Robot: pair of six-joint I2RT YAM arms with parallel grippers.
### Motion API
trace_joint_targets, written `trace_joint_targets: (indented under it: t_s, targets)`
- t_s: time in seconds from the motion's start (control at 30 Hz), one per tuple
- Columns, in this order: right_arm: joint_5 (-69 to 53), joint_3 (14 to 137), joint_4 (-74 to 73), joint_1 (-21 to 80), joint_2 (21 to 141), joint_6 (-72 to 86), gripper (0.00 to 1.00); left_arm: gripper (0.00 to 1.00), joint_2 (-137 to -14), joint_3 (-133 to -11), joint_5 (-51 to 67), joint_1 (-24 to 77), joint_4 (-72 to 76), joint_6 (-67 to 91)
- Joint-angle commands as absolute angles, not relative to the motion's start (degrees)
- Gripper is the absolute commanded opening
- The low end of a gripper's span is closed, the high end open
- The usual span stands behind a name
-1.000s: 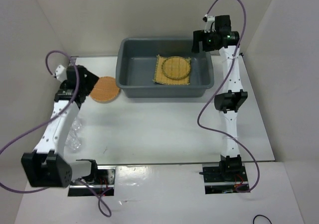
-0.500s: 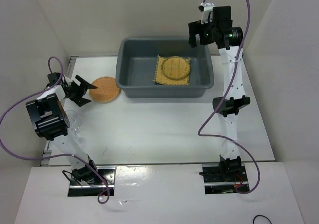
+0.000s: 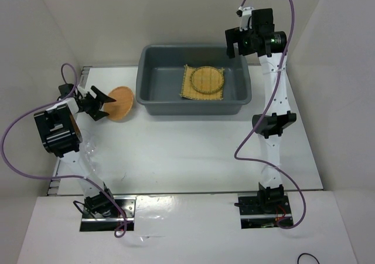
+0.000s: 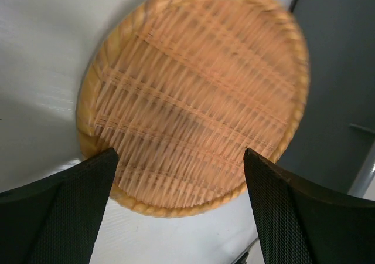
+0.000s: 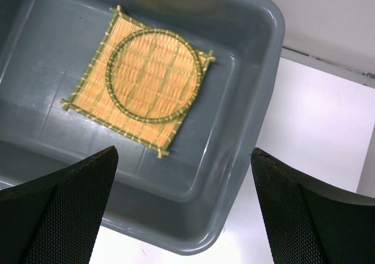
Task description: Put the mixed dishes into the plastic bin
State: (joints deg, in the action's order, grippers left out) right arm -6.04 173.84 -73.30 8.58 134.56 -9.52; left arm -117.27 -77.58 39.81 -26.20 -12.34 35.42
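Where the white table [image 3: 193, 152] meets the enclosing white walls at left, back and right, its middle lies bare between the arm bases and the plastic bin [image 3: 196, 107], which stands near the far edge. Item: plastic bin, dark grey, rectangular, rounded corners, flared rim, open top; it holds the square woven mat [image 3: 188, 91], lying flat on the floor right of centre, with bare floor to its left. Item: yellow round tray [image 3: 208, 78], resting near the mat's centre, its ring inside the mat's edges. Item: orange-brown round tray [image 3: 121, 102], on the table just beside the bin's left wall; from above it reads as an oval, and whether it is tilted cannot be told. Item: left gripper [image 4: 179, 158], jaws spread wide, the tray's near rim between its fingers [image 4: 70, 211]; contact cannot be told. Item: right gripper [image 5: 183, 154], jaws spread wide and holding nothing, raised over the bin's far right corner. Item: clear glassware [image 3: 89, 152], faint against the left arm's lower link near the left table edge; the count cannot be told.
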Motion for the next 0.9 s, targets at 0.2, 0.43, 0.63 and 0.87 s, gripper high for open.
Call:
trace_joint_targets:
  t_s: [0.2,0.43,0.63,0.87]
  targets:
    - [-3.5,172.4,-73.7,8.8,130.8,-10.5,0.98,0.96,-115.9,-80.0,33.6,-26.6,-13.3,30.1]
    - [-3.0,171.8,-74.3,9.3,131.3,-10.5,0.98,0.99,-114.6,-83.1,38.6,-26.6,-10.9,32.0]
    - [-2.5,171.3,-74.3,9.3,131.8,-11.0,0.98,0.99,-114.6,-85.3,43.6,-27.9,-8.3,37.5]
    - [-2.5,171.3,-74.3,9.3,131.8,-11.0,0.98,1.00,-120.3,-102.0,35.4,-28.5,-25.5,28.9]
